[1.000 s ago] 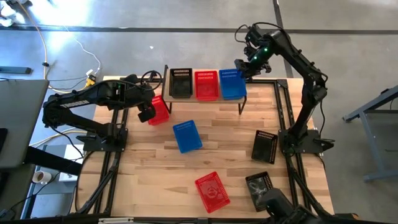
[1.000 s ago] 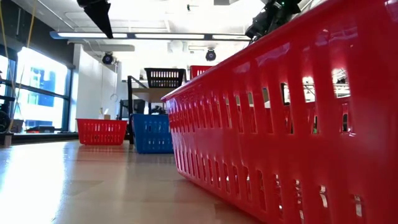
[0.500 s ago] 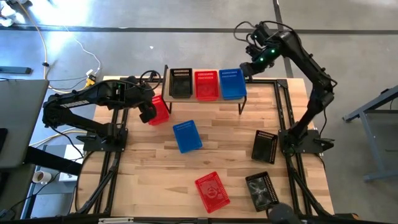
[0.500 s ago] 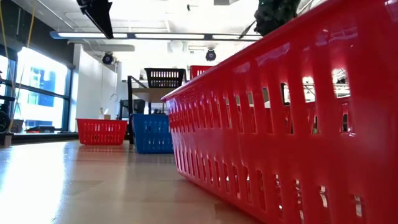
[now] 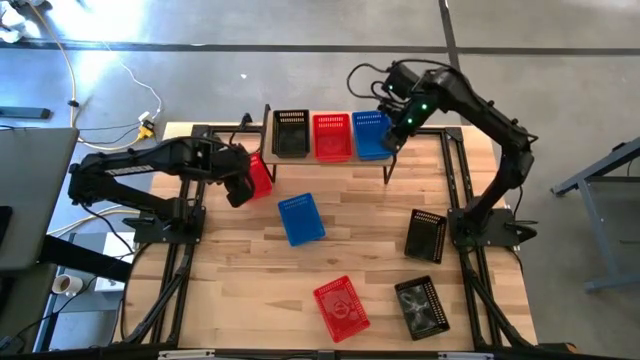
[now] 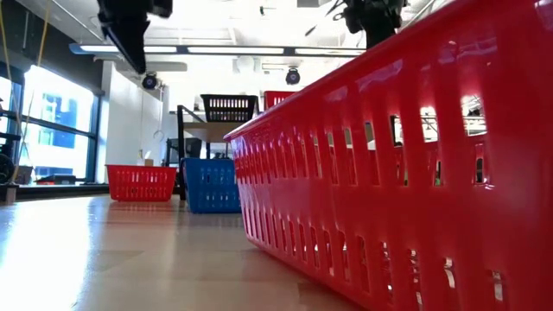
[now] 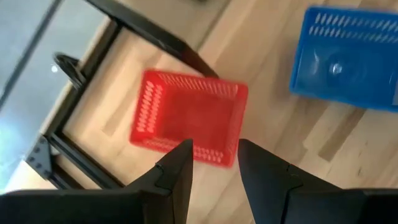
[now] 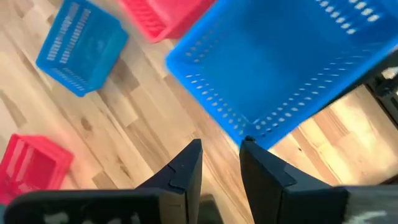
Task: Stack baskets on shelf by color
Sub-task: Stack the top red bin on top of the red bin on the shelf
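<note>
The shelf point(image 5: 312, 158) stands at the table's far edge and carries a black basket point(image 5: 290, 133), a red basket point(image 5: 332, 136) and a blue basket point(image 5: 371, 135) side by side. My left gripper point(image 5: 238, 190) is open above a red basket point(image 7: 186, 118) that sits on its base on the table near the shelf's left end. My right gripper point(image 5: 392, 140) hovers open over the right-hand near corner of the shelf's blue basket point(image 8: 280, 68); I see no touch.
Several more baskets sit on the table point(image 5: 230, 260): blue point(image 5: 301, 218) at its middle, red point(image 5: 341, 305) at the near edge, black point(image 5: 426, 235) to the right and black point(image 5: 420, 305) at the near right. The red one fills the low view's foreground point(image 6: 415, 173).
My right gripper has swung from beyond the table's far edge toward the near edge, rising slightly beside the shelf's blue basket. My left gripper has sunk slightly over the red basket. No basket has moved.
</note>
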Controlling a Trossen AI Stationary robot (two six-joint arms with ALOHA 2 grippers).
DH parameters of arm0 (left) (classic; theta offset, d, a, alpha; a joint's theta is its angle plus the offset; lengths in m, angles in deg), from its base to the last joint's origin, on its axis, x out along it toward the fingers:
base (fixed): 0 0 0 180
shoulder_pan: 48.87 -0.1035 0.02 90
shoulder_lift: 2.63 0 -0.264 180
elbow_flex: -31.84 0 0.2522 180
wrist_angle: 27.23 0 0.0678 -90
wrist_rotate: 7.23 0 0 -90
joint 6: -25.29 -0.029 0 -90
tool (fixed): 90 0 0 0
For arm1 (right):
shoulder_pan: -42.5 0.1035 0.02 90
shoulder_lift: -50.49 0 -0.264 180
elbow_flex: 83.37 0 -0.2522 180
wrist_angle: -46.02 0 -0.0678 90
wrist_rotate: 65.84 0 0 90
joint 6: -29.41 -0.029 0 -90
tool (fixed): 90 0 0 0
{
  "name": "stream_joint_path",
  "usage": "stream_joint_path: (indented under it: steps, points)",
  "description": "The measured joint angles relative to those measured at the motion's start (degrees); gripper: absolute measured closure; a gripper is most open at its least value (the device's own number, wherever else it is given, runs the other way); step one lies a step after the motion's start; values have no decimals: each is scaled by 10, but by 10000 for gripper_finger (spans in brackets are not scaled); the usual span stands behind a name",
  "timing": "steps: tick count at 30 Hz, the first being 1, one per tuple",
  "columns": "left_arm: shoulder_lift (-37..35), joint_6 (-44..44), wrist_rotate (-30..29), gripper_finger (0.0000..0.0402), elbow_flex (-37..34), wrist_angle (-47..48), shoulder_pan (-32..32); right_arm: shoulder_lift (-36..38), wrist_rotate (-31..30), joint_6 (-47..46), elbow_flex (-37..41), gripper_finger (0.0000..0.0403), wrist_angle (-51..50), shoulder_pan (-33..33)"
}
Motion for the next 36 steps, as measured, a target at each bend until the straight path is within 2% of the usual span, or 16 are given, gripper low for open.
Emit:
stream_joint_path:
  steps: [9,25,30,36]
  points:
    - [0,35,11,284,-50,-34,2,37,-54,-44,0,309,0,61]
    - [-6,7,75,284,-117,-96,2,56,-139,-126,0,309,0,136]
    - [-27,-5,104,284,-153,-108,2,56,-141,-159,1,309,0,147]
    - [-59,-55,161,284,-195,-165,2,55,-130,-181,1,309,0,147]
